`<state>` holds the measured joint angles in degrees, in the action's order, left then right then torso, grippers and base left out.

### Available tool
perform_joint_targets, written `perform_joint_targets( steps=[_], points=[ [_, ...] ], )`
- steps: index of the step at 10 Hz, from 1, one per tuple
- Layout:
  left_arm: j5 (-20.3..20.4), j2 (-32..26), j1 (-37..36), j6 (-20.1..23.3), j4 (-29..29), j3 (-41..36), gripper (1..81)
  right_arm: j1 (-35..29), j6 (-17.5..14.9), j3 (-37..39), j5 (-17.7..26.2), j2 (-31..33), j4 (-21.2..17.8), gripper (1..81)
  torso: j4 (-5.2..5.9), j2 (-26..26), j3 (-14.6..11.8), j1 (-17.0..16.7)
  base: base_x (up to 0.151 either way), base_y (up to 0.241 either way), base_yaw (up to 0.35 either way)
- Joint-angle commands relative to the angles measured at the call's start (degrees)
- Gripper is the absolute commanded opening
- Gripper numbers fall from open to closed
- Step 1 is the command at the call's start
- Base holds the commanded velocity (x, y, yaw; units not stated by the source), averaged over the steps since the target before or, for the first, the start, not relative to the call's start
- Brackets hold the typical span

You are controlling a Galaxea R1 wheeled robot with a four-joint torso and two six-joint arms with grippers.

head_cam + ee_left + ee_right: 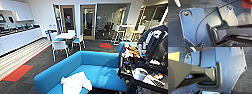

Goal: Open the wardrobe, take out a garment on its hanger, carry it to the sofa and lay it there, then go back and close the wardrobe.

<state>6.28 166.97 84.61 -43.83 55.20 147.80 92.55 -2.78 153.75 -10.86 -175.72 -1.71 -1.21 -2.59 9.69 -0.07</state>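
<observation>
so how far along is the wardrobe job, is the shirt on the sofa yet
Done, by the look of it: the white garment lies crumpled on the seat of the blue sofa. I cannot make out its hanger. In hand: nothing that I can see being carried. Left: going back to close the wardrobe.

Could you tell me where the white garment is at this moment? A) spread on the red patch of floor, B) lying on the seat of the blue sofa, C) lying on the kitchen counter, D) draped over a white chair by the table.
B: in the head view the white garment lies crumpled on the seat of the blue sofa, near its left end, away from the white chairs and the counter.
</observation>
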Motion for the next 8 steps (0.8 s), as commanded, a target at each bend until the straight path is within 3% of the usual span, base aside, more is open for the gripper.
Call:
perform_joint_targets(
  steps=[1,8],
  points=[
    [-1.8,-0.41,-2.48,-0.03,0.7,-0.23,81.1,-1.53,-0.21,-0.3,3.04,-0.63,-0.05,81.1,0.0,0.0,0.0,0.07,0.0,0.0,0.0],
    [-1.71,-0.76,-2.48,-0.03,0.7,-0.23,81.1,-1.36,-0.21,-0.04,2.95,-0.63,-0.05,81.1,0.0,-0.02,0.0,0.07,0.0,0.0,0.0]
  ],
)
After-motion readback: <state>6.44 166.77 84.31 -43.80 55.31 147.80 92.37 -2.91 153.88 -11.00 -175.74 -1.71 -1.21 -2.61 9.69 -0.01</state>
